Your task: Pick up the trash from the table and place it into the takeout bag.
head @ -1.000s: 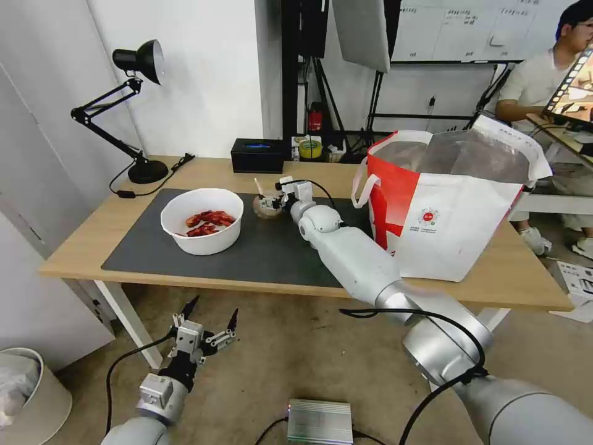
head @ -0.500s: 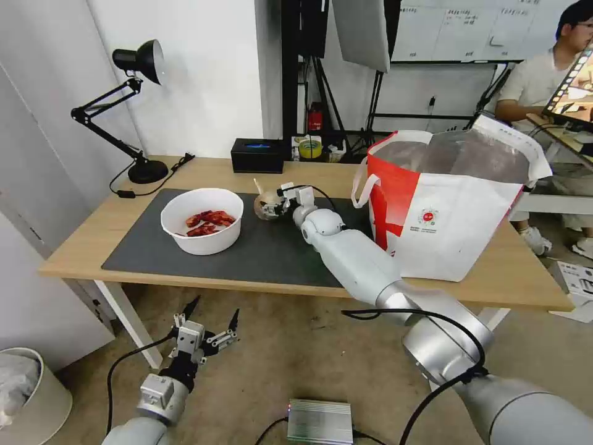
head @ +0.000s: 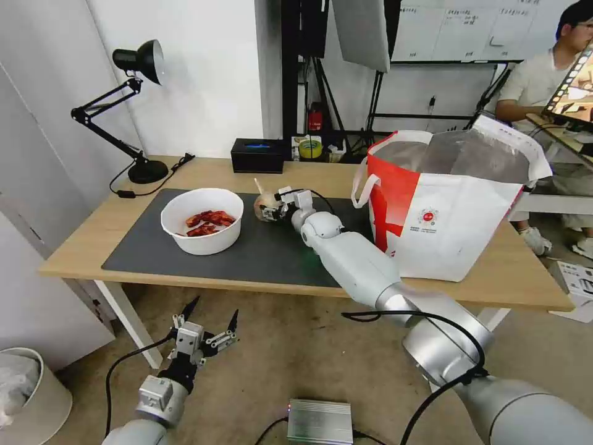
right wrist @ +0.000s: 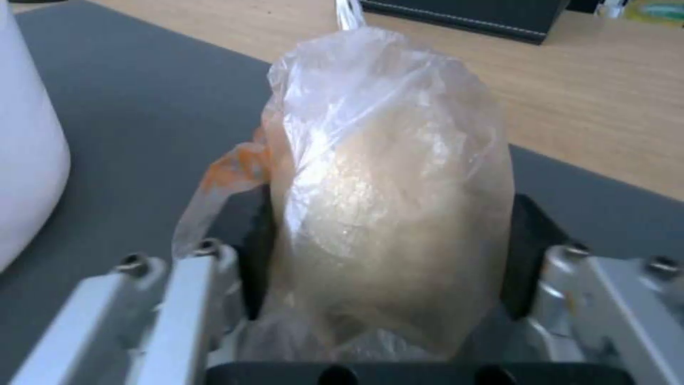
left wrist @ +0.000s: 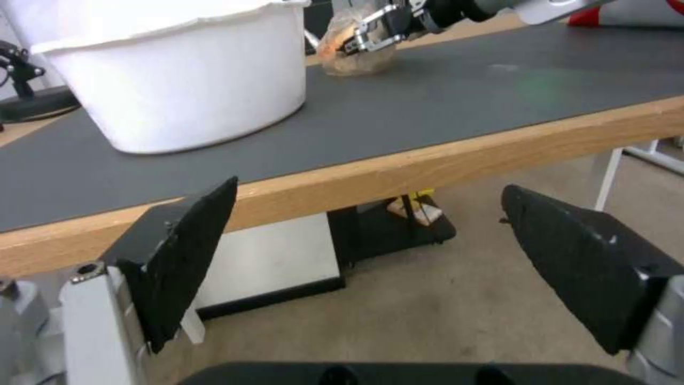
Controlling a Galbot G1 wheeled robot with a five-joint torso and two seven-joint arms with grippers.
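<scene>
A small beige sauce cup [head: 264, 204] wrapped in clear plastic sits between the fingers of my right gripper [head: 270, 209], which is closing on it, low over the dark grey mat [head: 265, 247]. From the right wrist, the sauce cup [right wrist: 385, 203] stands wedged between the black pads [right wrist: 527, 240]. A white bowl [head: 202, 220] of red crayfish shells rests left of it. The takeout bag [head: 451, 210] stands open on the table's right side. My left gripper [head: 207, 321] is held open in front of the table's front edge [left wrist: 399, 171].
A black desk lamp [head: 139, 62] stands at the table's back left and a black box [head: 257, 154] at the back middle. A bin [head: 31, 395] sits on the floor at left. A metal box [head: 320, 421] lies on the floor in front.
The sauce cup has stayed in the same spot, while the right gripper has lowered and begun closing on it. The left arm has not moved.
</scene>
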